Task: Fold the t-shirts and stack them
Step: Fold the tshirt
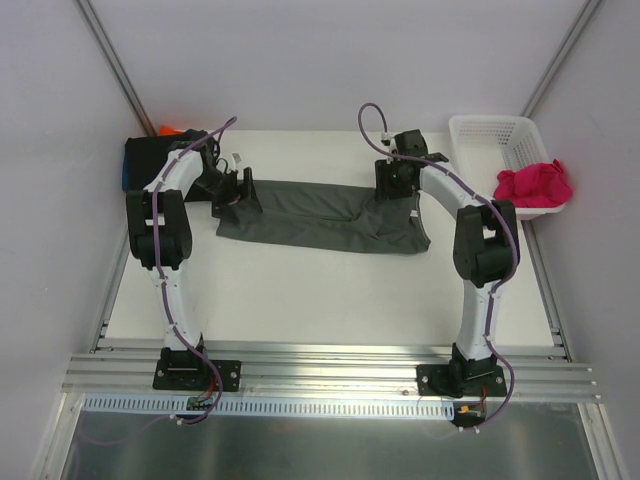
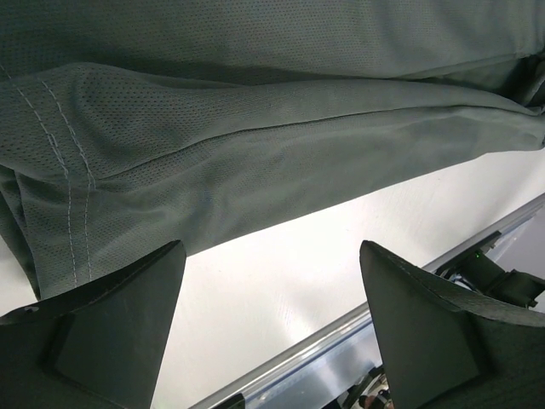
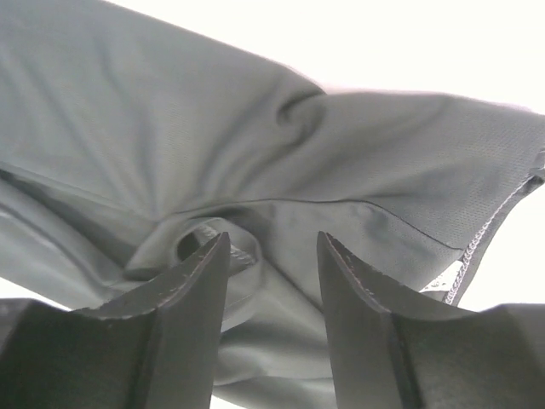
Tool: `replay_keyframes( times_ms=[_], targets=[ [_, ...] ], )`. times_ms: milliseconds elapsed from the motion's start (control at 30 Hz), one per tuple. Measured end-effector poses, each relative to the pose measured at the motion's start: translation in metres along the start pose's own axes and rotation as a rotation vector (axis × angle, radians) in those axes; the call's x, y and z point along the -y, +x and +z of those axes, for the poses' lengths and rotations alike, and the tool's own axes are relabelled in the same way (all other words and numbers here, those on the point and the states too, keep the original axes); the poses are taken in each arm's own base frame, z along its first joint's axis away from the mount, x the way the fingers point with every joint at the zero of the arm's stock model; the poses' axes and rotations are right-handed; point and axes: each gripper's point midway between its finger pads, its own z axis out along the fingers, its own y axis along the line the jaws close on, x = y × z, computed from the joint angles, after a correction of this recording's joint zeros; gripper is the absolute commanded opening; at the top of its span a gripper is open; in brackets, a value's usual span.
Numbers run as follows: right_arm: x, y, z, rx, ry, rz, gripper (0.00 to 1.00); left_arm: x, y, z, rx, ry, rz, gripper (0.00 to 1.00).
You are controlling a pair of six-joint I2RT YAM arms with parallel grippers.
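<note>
Five t-shirts by my count, one basket, two arms. The white plastic lattice basket (image 1: 480, 125) sits at about two o'clock on the white table (image 1: 330, 290). The only thing in it is a crumpled magenta-pink t-shirt (image 1: 535, 185), heaped at its near end and spilling over the rim.

Over at ten o'clock, in the far left corner, three shirts are piled together. There is a black t-shirt (image 1: 148, 160) on top, a sliver of a blue t-shirt (image 1: 124, 178) at its left edge and a bit of an orange t-shirt (image 1: 168, 130) poking out behind. I cannot tell how neatly the pile is folded.

The fifth, a dark grey mesh-knit t-shirt (image 1: 320, 215), lies in the middle of the table as a long flat band running from nine o'clock to three. It is doubled over lengthwise, smooth along most of it and rumpled at the right end, where the cloth swirls into a small pucker. Pale double stitching shows along the hem at its left end.

The left gripper (image 1: 238, 190) hangs over the band's left end with its jaws spread wide, nothing between them, the cloth lying just below. The right gripper (image 1: 393, 185) is over the rumpled right end, its jaws parted to a narrower gap — one fingertip (image 3: 209, 256) just beside the pucker, no cloth pinched.
</note>
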Motion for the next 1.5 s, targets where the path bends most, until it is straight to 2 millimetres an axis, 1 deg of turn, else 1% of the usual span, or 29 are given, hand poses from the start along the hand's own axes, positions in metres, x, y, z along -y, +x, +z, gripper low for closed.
replay_keyframes(
  times_ms=[167,333,433,533,633,767,867,1200,1400,1500],
  targets=[
    [0.005,0.016,0.012,-0.048,0.003,0.006,0.4,0.0,0.001,0.001,-0.003,0.002,0.0,0.84],
    [0.007,0.032,0.017,-0.086,-0.003,0.015,0.36,0.001,0.002,0.001,-0.005,0.002,-0.003,0.84],
    [0.013,0.047,0.019,-0.123,-0.004,0.032,0.34,0.001,0.002,0.001,-0.005,0.002,-0.003,0.84],
    [0.024,0.065,0.016,-0.158,0.007,0.058,0.34,0.001,0.002,0.002,-0.006,0.002,-0.004,0.84],
    [0.035,0.077,0.004,-0.177,0.019,0.086,0.34,0.001,0.002,0.002,-0.007,0.002,-0.005,0.84],
    [0.043,0.077,-0.012,-0.157,0.028,0.107,0.34,0.002,0.003,0.003,-0.009,0.001,-0.004,0.84],
    [0.043,0.071,-0.017,-0.136,0.026,0.106,0.34,0.003,0.003,0.004,-0.011,0.001,0.0,0.84],
    [0.038,0.068,-0.017,-0.126,-0.004,0.105,0.34,0.015,0.009,0.011,-0.032,0.004,0.029,0.85],
    [0.035,0.07,-0.015,-0.133,-0.024,0.108,0.32,0.015,0.01,0.012,-0.034,0.003,0.028,0.85],
    [0.035,0.075,-0.012,-0.148,-0.028,0.111,0.31,0.015,0.01,0.012,-0.034,0.003,0.027,0.86]
  ],
)
